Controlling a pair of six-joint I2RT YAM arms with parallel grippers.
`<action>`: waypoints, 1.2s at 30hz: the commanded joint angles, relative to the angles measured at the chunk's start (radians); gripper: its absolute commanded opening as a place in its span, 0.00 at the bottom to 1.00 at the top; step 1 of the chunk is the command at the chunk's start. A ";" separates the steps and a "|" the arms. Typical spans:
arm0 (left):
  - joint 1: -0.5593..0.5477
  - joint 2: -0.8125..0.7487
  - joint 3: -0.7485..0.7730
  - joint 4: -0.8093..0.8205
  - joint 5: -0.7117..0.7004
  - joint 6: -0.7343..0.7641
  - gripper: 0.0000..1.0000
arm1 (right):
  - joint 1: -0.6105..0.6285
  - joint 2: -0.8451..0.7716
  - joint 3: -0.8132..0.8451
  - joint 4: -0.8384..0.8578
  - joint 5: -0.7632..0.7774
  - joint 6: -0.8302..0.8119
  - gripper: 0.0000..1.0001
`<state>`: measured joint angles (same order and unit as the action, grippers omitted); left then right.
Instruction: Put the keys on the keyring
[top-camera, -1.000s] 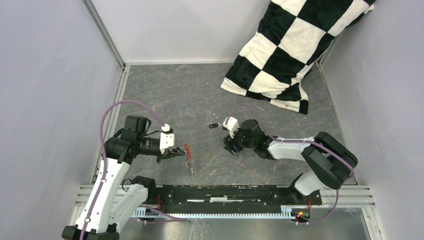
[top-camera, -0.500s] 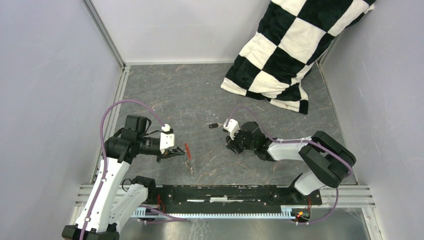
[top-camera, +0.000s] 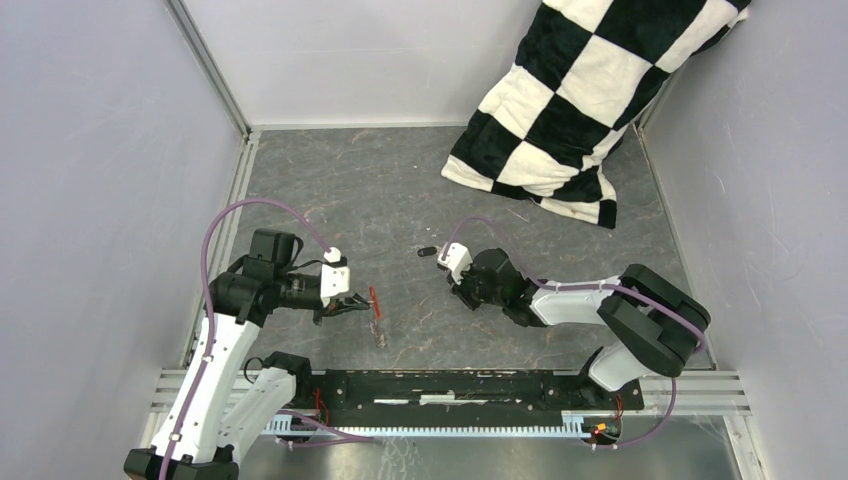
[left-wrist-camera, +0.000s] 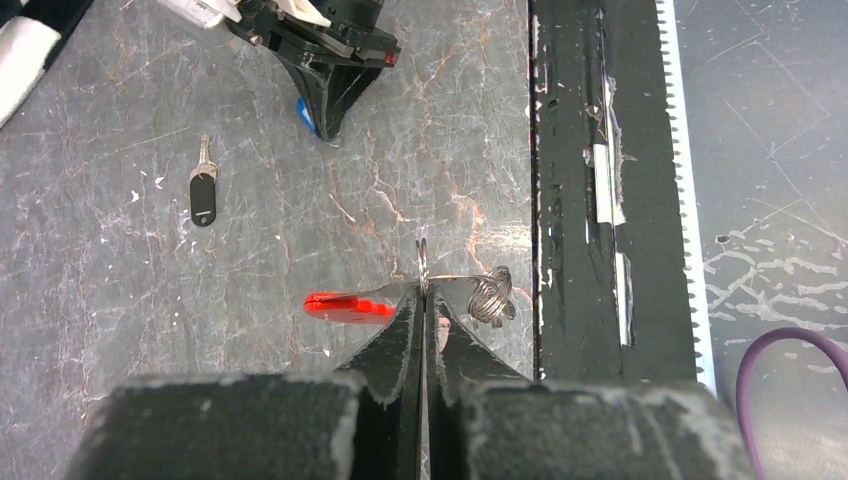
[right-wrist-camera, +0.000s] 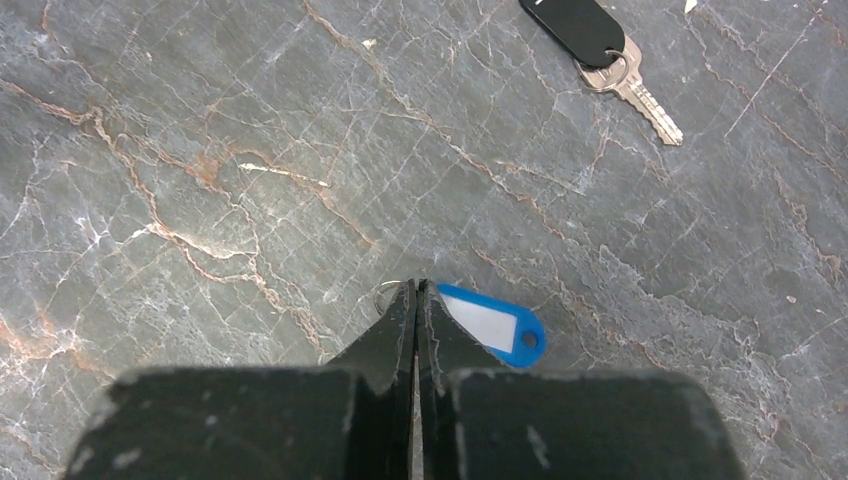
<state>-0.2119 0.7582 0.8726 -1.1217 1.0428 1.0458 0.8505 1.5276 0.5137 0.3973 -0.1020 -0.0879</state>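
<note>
My left gripper (left-wrist-camera: 424, 290) is shut on the thin wire of the keyring (left-wrist-camera: 426, 262), holding it well above the table. Its red tag (left-wrist-camera: 345, 305) sticks out left of the tips and a coiled metal end (left-wrist-camera: 492, 296) hangs to the right. From above, the red tag (top-camera: 375, 297) shows beside the left gripper (top-camera: 360, 303). My right gripper (right-wrist-camera: 416, 288) points down at the table, shut where the blue key (right-wrist-camera: 495, 328) meets its small ring. The black key (right-wrist-camera: 585, 25) lies flat beyond it, also visible as the black key (top-camera: 428, 252) from above.
A black-and-white checkered cushion (top-camera: 590, 100) leans in the back right corner. A black rail (top-camera: 450, 385) runs along the near edge, close to the hanging coil. Grey walls close in the left, back and right sides.
The right gripper has closed from open onto the blue key's ring end and shifted slightly left. The left gripper and keyring have stayed put.
</note>
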 joint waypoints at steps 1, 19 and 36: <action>-0.004 -0.010 0.032 0.002 -0.002 0.038 0.02 | 0.004 -0.033 0.020 -0.010 0.020 0.000 0.00; -0.004 0.004 0.034 0.001 0.033 0.043 0.02 | 0.004 -0.323 -0.079 0.074 -0.176 0.172 0.00; -0.004 0.022 0.070 0.000 0.144 0.064 0.02 | 0.168 -0.396 0.291 -0.241 -0.229 0.122 0.00</action>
<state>-0.2119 0.7895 0.8970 -1.1236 1.1313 1.0462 1.0000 1.1290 0.6994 0.2504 -0.3332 0.0620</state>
